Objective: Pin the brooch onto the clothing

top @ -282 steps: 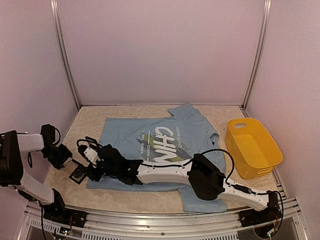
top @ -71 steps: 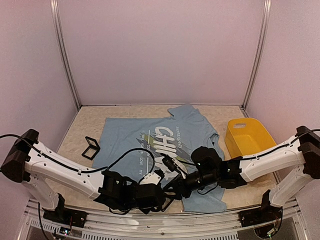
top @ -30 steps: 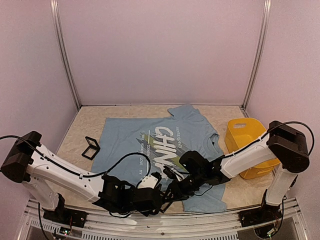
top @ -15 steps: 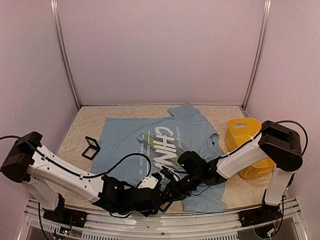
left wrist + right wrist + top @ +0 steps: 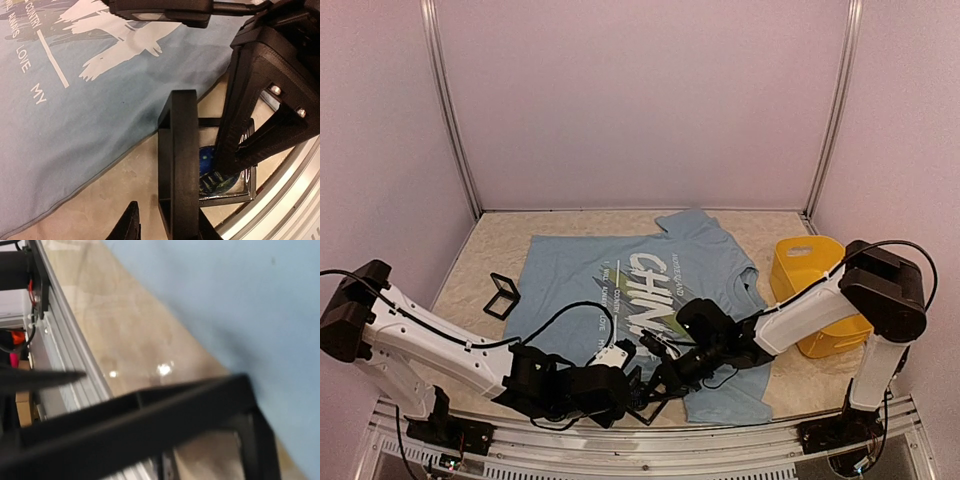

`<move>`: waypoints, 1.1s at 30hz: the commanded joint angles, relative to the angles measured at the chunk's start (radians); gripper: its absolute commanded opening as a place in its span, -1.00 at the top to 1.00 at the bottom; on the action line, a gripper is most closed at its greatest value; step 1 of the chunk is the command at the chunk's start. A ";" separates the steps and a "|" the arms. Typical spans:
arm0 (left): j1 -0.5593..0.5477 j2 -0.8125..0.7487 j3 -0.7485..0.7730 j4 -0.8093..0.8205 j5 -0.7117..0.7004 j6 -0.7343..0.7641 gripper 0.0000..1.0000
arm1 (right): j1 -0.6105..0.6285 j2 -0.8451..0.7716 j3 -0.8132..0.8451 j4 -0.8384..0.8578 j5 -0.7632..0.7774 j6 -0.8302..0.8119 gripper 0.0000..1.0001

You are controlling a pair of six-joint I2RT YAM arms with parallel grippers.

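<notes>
- Step in hand, as I judge it: getting the brooch out of its open display case, which sits on the surface just off the hem of the clothing. No pinning yet.
- The right end effector is fully closed, tips down in the case right at the brooch. I can't tell if it has it.
- The left end effector straddles the upright lid, jaws parted, one finger clear of it.
- Next: lift straight up, then carry it over the fabric.
- Since half a second ago, the right jaws have closed and the left have eased.

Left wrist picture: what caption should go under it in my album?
Shut right gripper reaches into an open black case by the brooch, beside the light blue T-shirt.
</notes>
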 commanded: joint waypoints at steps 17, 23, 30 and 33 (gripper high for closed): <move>0.007 0.014 0.049 0.001 -0.019 0.130 0.82 | -0.267 -0.550 -0.003 -0.666 0.134 -0.255 1.00; 0.016 -0.011 0.124 -0.147 -0.063 0.075 1.00 | -0.312 -0.580 0.056 -0.751 0.155 -0.314 1.00; 0.282 -0.179 0.203 -0.505 -0.135 -0.063 1.00 | -0.380 -0.553 0.211 -0.821 0.174 -0.422 1.00; 0.523 -0.294 0.155 -0.586 -0.128 -0.095 1.00 | -0.400 -0.524 0.290 -0.822 0.173 -0.484 1.00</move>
